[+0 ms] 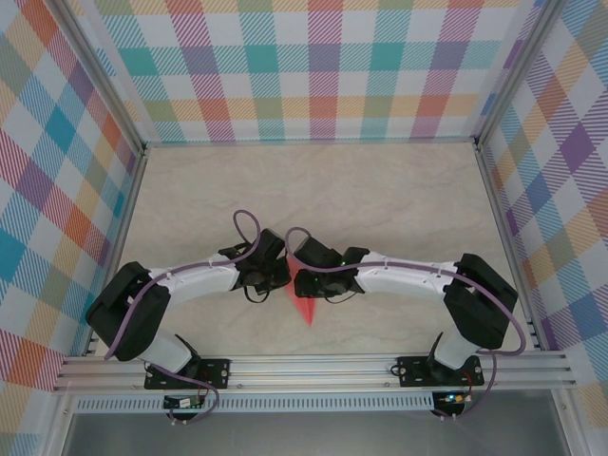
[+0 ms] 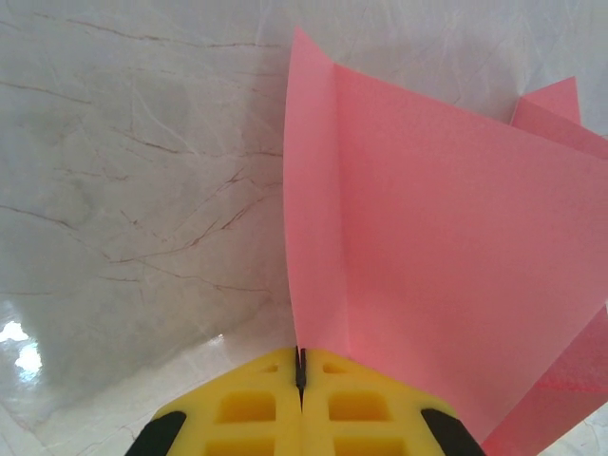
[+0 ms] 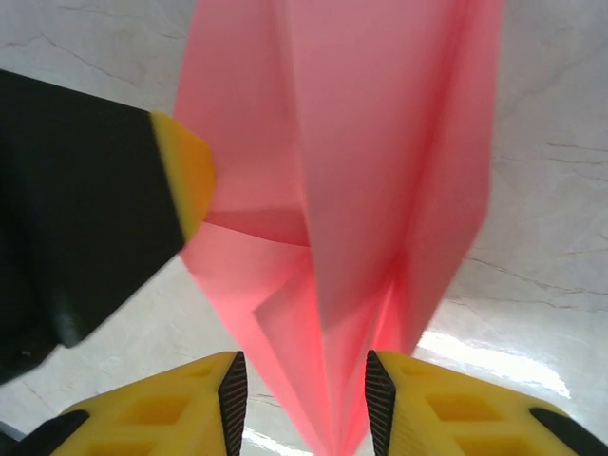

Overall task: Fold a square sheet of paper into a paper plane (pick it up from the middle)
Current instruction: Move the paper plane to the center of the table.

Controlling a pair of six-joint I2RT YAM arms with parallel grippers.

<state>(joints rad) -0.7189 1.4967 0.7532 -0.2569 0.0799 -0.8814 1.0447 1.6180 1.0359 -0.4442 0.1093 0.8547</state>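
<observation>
The salmon-pink sheet of paper (image 1: 304, 310) is folded into a narrow shape with creased flaps and hangs above the table between both arms, its point toward the near edge. My left gripper (image 2: 300, 366) is shut on the lower edge of one upright flap of the paper (image 2: 427, 237). My right gripper (image 3: 302, 389) is open. The folded layers of the paper (image 3: 351, 171) run down between its yellow fingers (image 3: 446, 408), with a gap on the left pad's side. In the top view the left gripper (image 1: 283, 277) and the right gripper (image 1: 304, 283) nearly meet.
The pale marble-patterned tabletop (image 1: 313, 190) lies below. Checked walls (image 1: 304, 66) close the back and both sides. An aluminium rail (image 1: 313, 366) runs along the near edge. The left gripper's finger (image 3: 185, 176) is close at the upper left of the right wrist view.
</observation>
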